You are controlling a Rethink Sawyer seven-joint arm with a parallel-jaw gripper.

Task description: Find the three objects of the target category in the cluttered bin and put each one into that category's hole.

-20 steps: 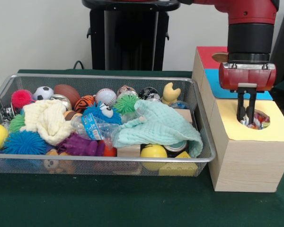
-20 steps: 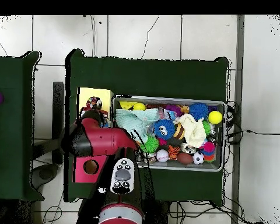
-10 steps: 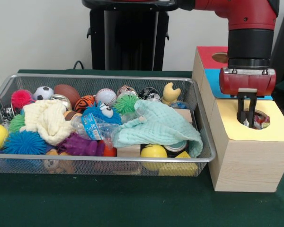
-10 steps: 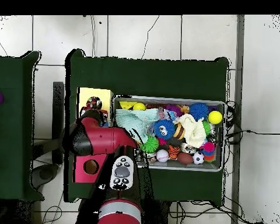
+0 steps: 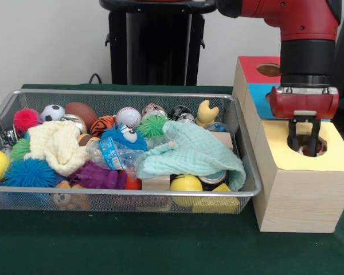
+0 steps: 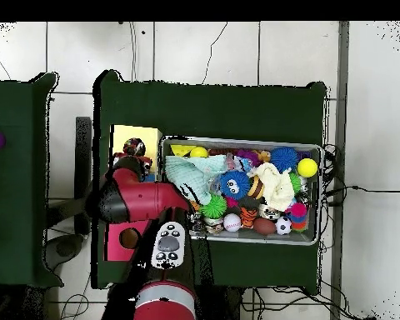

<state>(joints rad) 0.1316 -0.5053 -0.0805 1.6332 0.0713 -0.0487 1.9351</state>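
1. Gripper [image 5: 304, 148] at right of the front view, hanging over the yellow hole [image 5: 313, 144] in the wooden box [image 5: 301, 189]; jaws parted, nothing held between them.
2. Inside the hole, only a dim patch of colour below the fingertips; impossible to tell what lies there. Judged: one drop into the yellow hole likely just made, more target items to fetch from the wire bin [image 5: 247, 172].
3. Bin at left and centre of the front view, crammed: mint cloth [image 5: 198, 154] draped over the right half, cream cloth [image 5: 57, 146] at left, blue furry toy [image 5: 121, 137] and plastic bottle [image 5: 112, 154] in the middle, balls along the back row — soccer ball [image 5: 53, 112], baseball [image 5: 128, 117], football [image 5: 83, 113].
4. For the step in hand: lift straight up, clear of the hole's rim, before moving across toward the bin's right wall.
5. Target items possibly hidden under the mint cloth; worth checking there rather than relying on the exposed top layer.
6. In the overhead view, arm [image 6: 145, 200] covering the middle of the box at left centre; hole check better made from the front view.
7. Risk: fingertips catching the box edge or the bin's wire rim on a low traverse.
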